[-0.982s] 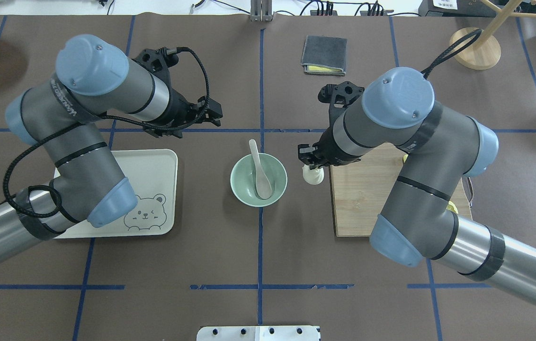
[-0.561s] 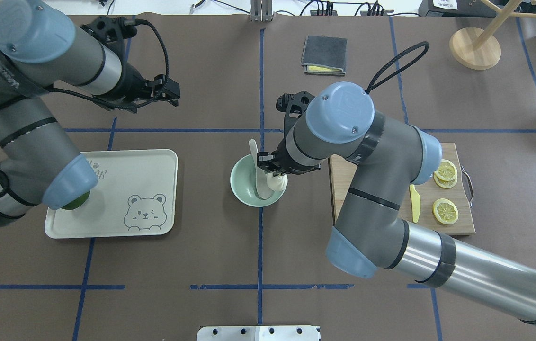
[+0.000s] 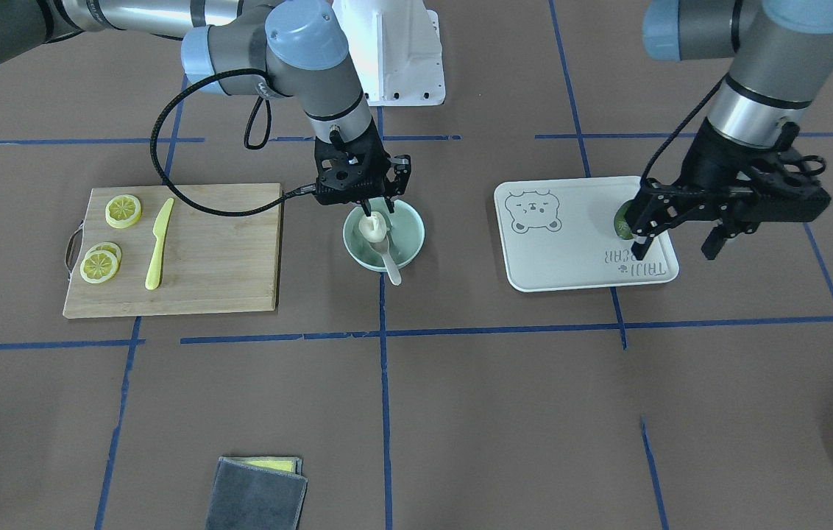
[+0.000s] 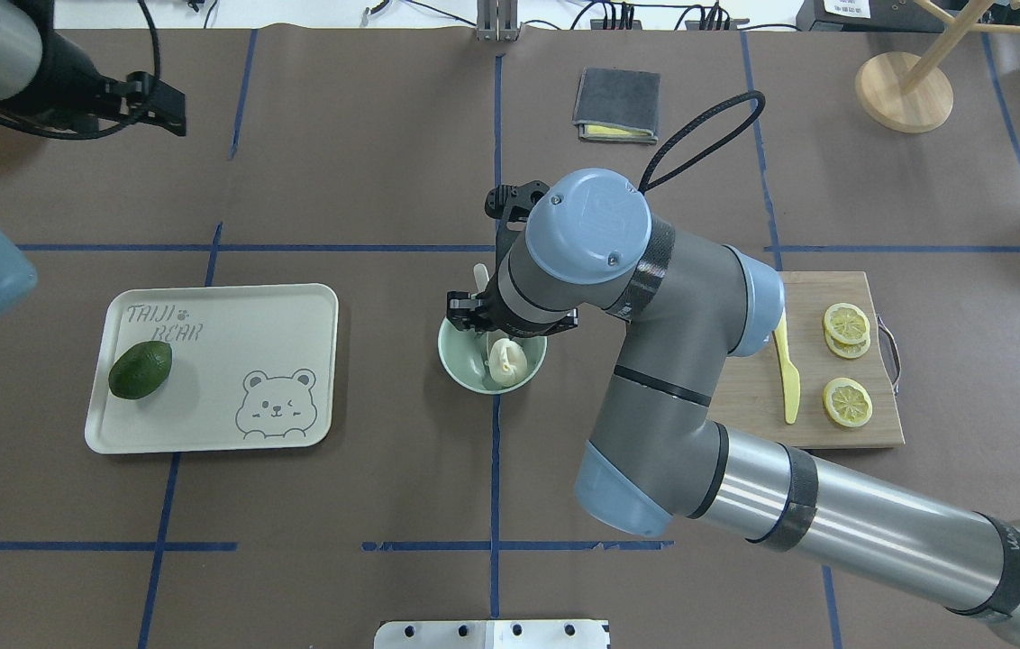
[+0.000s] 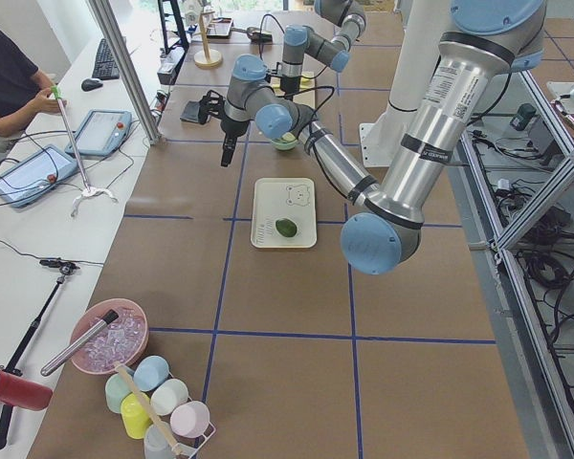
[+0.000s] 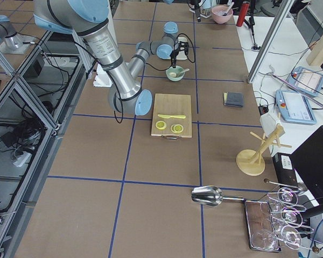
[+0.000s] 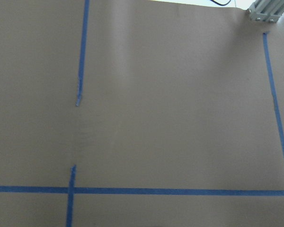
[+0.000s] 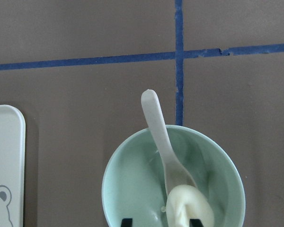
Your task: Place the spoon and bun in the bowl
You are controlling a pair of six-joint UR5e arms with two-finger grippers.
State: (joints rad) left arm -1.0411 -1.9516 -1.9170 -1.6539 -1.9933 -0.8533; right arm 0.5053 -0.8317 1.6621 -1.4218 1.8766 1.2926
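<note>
The mint-green bowl (image 4: 451,365) stands at the table's middle. The off-white spoon (image 8: 156,127) lies in it, with its handle over the far rim. The white bun (image 4: 507,361) rests on the spoon's scoop inside the bowl (image 8: 118,189) and also shows in the front view (image 3: 373,228). My right gripper (image 3: 372,206) hangs straight above the bowl. Its fingertips (image 8: 195,221) stand a little apart, and it is still opening. My left gripper (image 3: 675,246) is open and empty, high over the tray's far corner. It sits at the far left in the overhead view (image 4: 178,110).
A cream bear tray (image 4: 276,315) left of the bowl holds a dark green avocado (image 4: 140,370). A wooden cutting board (image 4: 834,424) on the right carries lemon slices and a yellow knife (image 4: 787,379). A grey cloth (image 4: 616,104) and a wooden stand (image 4: 905,90) are at the back.
My right gripper carried the bun from beside the cutting board to over the bowl, and the bun now lies in it. My left arm pulled back to the far left, uncovering the avocado.
</note>
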